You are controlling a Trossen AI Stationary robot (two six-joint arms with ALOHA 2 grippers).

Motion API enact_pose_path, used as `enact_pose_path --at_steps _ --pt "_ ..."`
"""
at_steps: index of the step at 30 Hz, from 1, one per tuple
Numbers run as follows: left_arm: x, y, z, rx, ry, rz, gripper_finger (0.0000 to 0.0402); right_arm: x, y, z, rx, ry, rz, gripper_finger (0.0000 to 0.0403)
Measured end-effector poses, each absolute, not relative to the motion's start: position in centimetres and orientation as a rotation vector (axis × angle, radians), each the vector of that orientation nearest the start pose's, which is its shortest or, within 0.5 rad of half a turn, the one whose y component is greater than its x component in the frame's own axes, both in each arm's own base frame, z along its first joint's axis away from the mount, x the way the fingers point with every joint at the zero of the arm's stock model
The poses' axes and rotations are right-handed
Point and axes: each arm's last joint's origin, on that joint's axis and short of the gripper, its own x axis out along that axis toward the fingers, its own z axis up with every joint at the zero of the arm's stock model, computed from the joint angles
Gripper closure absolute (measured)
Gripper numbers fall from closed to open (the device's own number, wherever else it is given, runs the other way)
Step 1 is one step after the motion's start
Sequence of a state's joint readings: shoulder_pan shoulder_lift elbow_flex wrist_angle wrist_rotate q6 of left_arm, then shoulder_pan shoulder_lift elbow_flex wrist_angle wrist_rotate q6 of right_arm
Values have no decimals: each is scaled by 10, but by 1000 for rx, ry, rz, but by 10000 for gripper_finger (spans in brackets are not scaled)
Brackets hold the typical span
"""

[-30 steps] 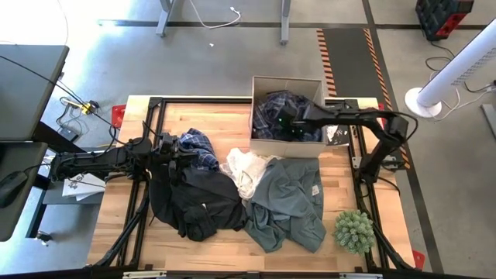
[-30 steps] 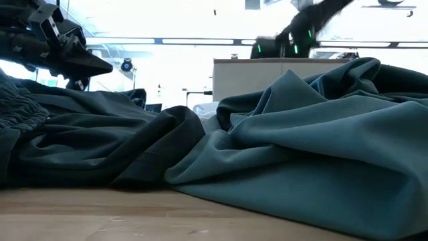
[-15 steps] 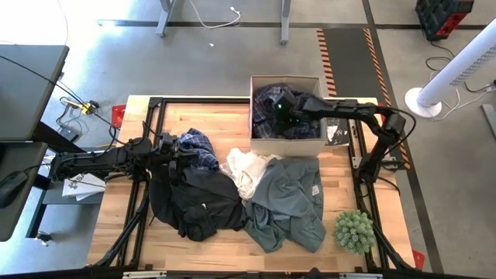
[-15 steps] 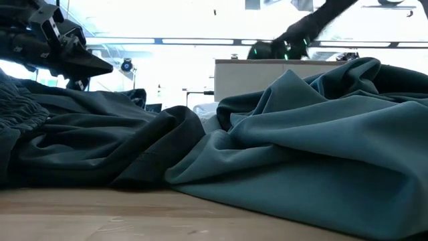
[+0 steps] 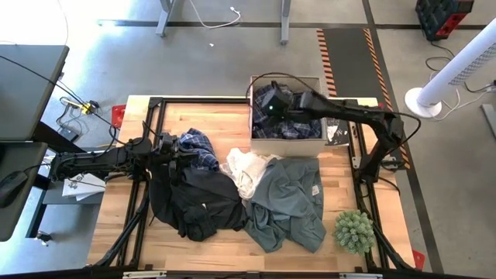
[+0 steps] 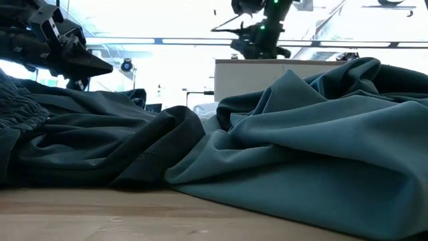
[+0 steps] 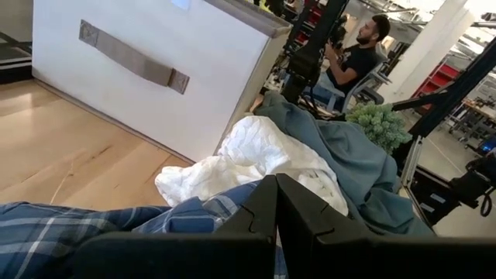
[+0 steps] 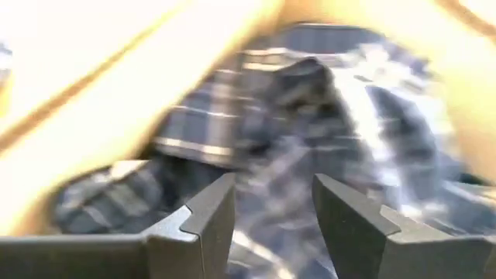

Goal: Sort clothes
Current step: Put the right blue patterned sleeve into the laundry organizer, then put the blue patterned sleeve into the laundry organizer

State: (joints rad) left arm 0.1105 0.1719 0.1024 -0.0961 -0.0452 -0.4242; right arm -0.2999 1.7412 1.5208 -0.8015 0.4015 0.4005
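A blue-and-white plaid shirt lies at the table's left, with its edge on a black garment. It also shows in the left wrist view. A white garment and a grey-green one lie at the middle. More plaid cloth lies inside a cardboard box at the far side. My left gripper is shut, raised well above the table at the plaid shirt's left edge. My right gripper is open and empty above the cloth in the box. My left gripper's shut fingers lie level over the plaid shirt's edge, coming from the table's left. I cannot tell whether they touch the cloth.
A small spiky green plant stands at the table's near right corner. The box's white wall stands beyond the white garment. A person sits in the room behind the table. Bare wood shows at the far left.
My right gripper has gone up and toward the box's far left corner. It stays over the plaid cloth inside, which keeps lying in the box.
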Motion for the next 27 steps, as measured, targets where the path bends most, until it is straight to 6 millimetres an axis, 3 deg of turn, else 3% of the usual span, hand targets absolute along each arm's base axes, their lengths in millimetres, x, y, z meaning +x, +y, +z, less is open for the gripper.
enact_pose_path --at_steps 4,7,11,13,16,20,23,27 --pt "103 13 174 -352 150 186 401 347 -120 246 339 863 -764 234" --pt "104 13 178 -323 115 186 401 336 -125 220 354 913 -792 234" --pt "105 13 181 -265 106 138 396 325 -133 211 398 972 -842 234" --pt "106 13 187 -259 139 167 389 325 -132 223 369 960 -835 234" --pt "107 15 202 -227 227 214 373 331 -121 269 274 825 -817 234" --pt "114 15 226 -167 340 197 336 332 -92 337 139 622 -789 234" --pt "126 17 233 -133 468 166 294 329 -65 378 87 478 -708 234" --pt "148 24 224 -83 666 154 231 327 -34 400 63 389 -605 233"
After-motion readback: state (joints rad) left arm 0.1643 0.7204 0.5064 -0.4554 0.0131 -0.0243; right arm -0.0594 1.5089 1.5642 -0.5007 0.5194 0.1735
